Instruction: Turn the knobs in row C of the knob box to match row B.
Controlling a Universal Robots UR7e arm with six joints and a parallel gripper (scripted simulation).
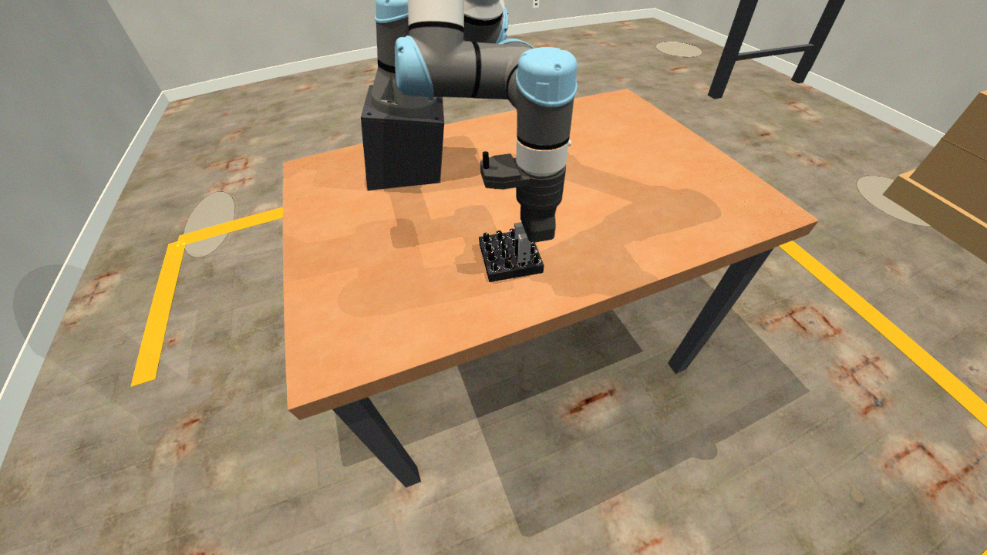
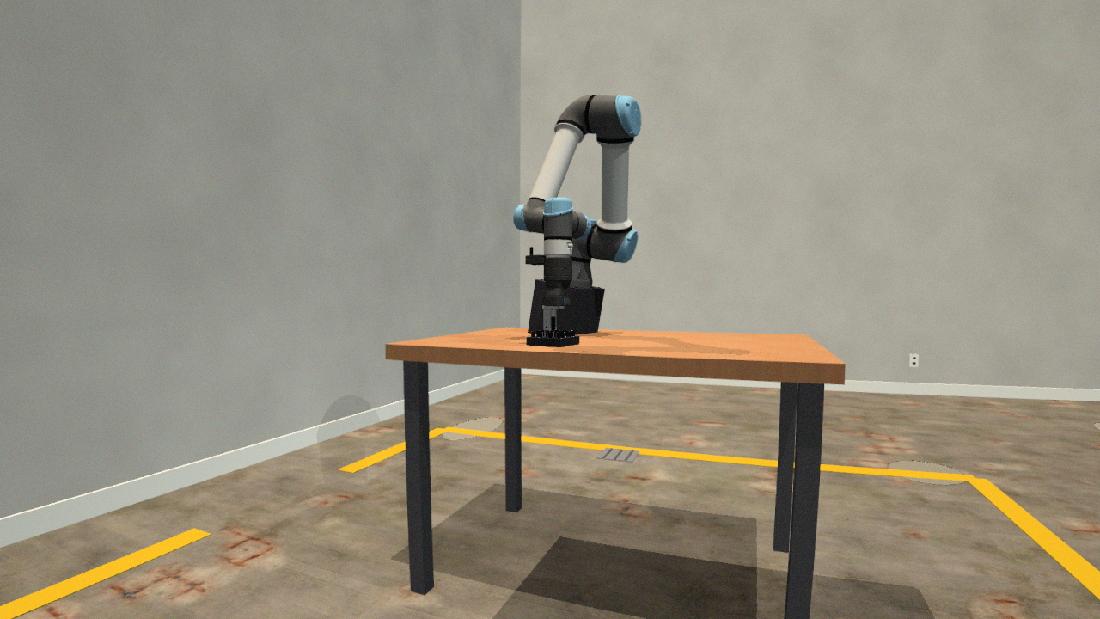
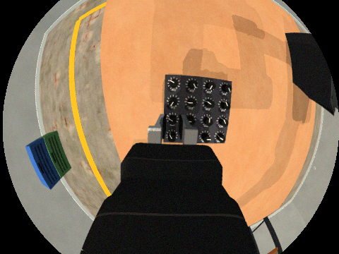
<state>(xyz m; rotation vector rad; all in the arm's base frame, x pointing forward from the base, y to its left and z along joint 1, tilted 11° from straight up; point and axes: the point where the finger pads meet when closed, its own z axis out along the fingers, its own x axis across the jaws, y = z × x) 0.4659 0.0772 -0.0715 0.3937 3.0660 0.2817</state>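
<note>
The black knob box (image 1: 513, 274) (image 2: 551, 341) (image 3: 198, 94) stands on its feet on the orange table (image 1: 414, 331) (image 2: 653, 358) (image 3: 141, 52), with a four-by-four grid of black knobs that have white lines. My gripper (image 1: 524, 250) (image 2: 550, 328) (image 3: 172, 121) points straight down onto the box's right side as the top camera sees it. In the wrist view its two grey fingers stand on either side of the knob (image 3: 171, 137) one up from the box's near left corner, with gaps on both sides. The printed names are too small to read, so I cannot tell which knob this is.
The arm's black base block (image 1: 400, 152) (image 3: 311, 66) stands at the table's rear edge, behind the box. A blue and green object (image 3: 47, 160) lies off the table in the wrist view. Yellow floor tape (image 1: 155, 310) runs around the table.
</note>
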